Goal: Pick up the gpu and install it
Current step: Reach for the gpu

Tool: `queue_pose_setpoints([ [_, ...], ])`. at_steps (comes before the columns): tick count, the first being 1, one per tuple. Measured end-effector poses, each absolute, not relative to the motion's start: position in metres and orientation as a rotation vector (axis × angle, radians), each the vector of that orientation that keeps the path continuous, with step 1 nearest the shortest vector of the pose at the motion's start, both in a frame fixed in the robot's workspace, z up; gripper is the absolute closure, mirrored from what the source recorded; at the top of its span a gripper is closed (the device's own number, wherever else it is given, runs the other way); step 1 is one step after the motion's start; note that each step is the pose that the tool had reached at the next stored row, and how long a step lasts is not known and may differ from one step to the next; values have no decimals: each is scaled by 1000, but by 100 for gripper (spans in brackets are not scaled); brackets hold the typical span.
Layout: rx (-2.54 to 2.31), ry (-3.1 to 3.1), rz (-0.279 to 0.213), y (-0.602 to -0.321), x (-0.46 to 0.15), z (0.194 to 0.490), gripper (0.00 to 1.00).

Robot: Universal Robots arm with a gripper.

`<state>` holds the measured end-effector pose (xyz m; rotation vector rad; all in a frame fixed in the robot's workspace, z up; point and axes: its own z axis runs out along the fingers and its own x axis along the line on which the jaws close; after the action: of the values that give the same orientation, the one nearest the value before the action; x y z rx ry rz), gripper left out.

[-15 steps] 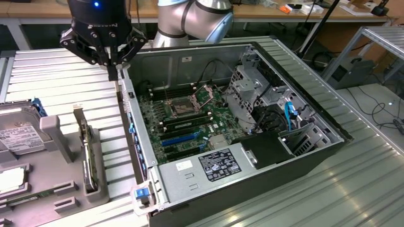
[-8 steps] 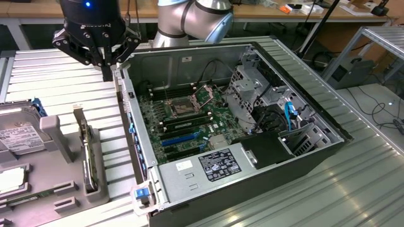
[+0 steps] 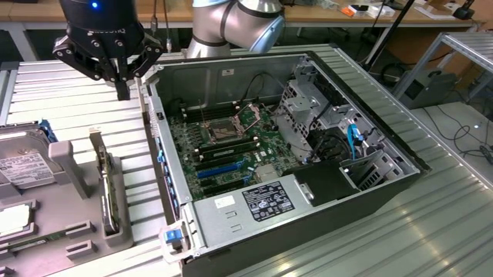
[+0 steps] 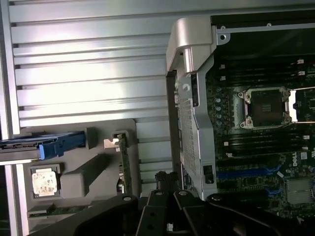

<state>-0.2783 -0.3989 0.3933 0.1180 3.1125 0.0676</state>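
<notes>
Exterior view: tool [image 3: 123, 94] clenched, empty, hung above worktop [image 3: 69, 98] beside open computer case [image 3: 308, 236]; gpu [image 3: 108, 190] stood upright in grey tray [image 3: 77, 231].

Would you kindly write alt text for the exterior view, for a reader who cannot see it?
A robot arm's shut gripper hangs empty above a slatted metal table, beside an open computer case lying on its side. The gpu stands on edge in a grey parts tray on the exterior view's left, not gripped.
</notes>
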Motion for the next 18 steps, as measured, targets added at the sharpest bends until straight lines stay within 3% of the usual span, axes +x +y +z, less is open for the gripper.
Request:
queue_pose_setpoints([
  [18, 118, 3112, 68, -410, -291, 393, 90],
])
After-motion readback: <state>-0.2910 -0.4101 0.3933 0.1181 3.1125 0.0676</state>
